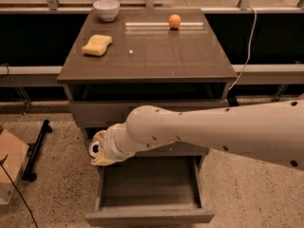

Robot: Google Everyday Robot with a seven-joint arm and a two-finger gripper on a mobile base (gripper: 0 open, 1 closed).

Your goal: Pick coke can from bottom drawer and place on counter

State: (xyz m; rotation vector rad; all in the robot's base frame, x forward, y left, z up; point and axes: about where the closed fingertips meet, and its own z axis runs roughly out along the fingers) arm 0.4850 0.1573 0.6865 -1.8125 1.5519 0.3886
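Note:
The bottom drawer (148, 188) is pulled open below the cabinet, and the part of its tray that I see holds nothing. A coke can is in my gripper; my arm hides the drawer's back edge. My gripper (98, 149) hangs at the end of the white arm, over the drawer's back left corner, in front of the left end of the cabinet front. The counter (156, 56) is the glossy brown top of the cabinet.
On the counter lie a yellow sponge (97, 45) at the left, a white bowl (106, 9) at the back left and an orange ball (175, 21) at the back. A cardboard box (8, 167) and a black stand (36, 148) sit on the floor at the left.

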